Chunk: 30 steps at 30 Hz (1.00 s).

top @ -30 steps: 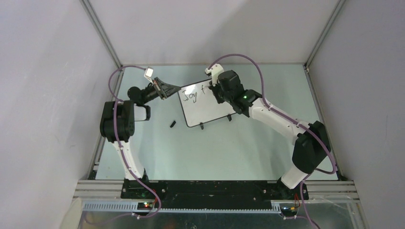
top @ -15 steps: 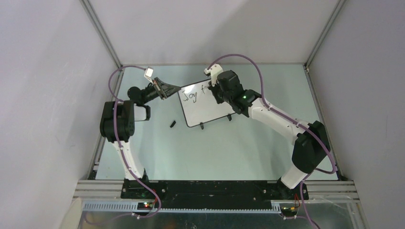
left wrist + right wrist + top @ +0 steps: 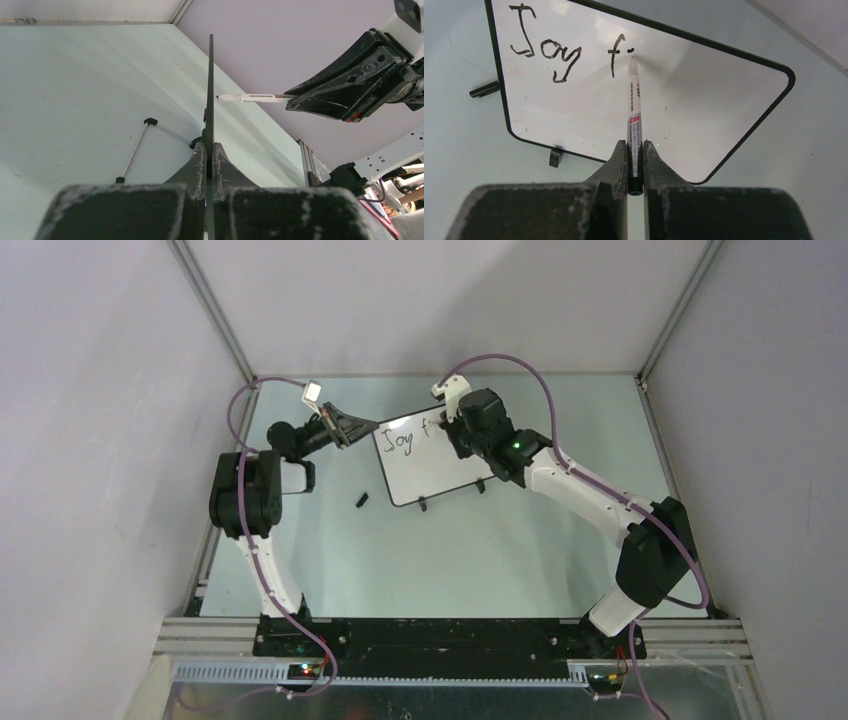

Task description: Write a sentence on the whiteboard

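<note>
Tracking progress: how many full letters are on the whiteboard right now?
4: J, o, y run across the upper left of the whiteboard; f sits just left of the marker tip. A dot follows; none seem hidden.

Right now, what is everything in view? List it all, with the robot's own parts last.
small white rectangular whiteboard with thin black frame: one, white, propped on the table, left edge clamped in the left hand
black handwritten marker words: "Joy f", black, upper left of the board
thin white marker pen: one, white with a black end, in the right hand, tip at the board beside the "f"
small black cap-like piece: one, black, on the table left of the board
board feet: two, black, at the board's lower edge
pale green table: one, under everything
robot arms: two, white and black, purple cables
left hand: black, shut on the board's edge
right hand: black, shut on the pen
</note>
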Tool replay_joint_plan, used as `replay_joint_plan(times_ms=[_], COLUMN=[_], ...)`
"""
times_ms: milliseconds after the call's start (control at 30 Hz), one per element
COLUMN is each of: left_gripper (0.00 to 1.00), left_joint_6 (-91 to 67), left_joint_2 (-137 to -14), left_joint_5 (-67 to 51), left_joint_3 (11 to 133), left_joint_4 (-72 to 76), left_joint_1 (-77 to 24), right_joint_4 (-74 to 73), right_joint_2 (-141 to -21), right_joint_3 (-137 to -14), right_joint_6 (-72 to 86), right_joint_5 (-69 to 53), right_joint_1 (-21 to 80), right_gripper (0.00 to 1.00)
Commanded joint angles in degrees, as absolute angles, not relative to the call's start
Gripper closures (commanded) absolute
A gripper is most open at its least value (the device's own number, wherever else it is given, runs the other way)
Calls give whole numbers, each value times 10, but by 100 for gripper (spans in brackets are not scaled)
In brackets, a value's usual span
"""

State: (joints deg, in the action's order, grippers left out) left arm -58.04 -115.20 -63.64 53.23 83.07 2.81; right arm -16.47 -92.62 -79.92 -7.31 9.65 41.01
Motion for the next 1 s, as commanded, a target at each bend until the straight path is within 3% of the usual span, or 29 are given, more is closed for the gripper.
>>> replay_joint_plan(times_ms=[0, 967], left_gripper=[100, 100], left_joint_6=[-581, -581], left_joint_2=[-1143, -1143], left_joint_5=[-650, -650], left_joint_3=[541, 543], left_joint_4=[874, 874], left_joint_1=[27, 26], right_joint_4=[-166, -161], right_joint_2=[-906, -935], right_joint_3=[-799, -809], right_joint_6=[-69, -75], right_joint_5=[99, 90], right_joint_1=[411, 414], right_gripper=[100, 100])
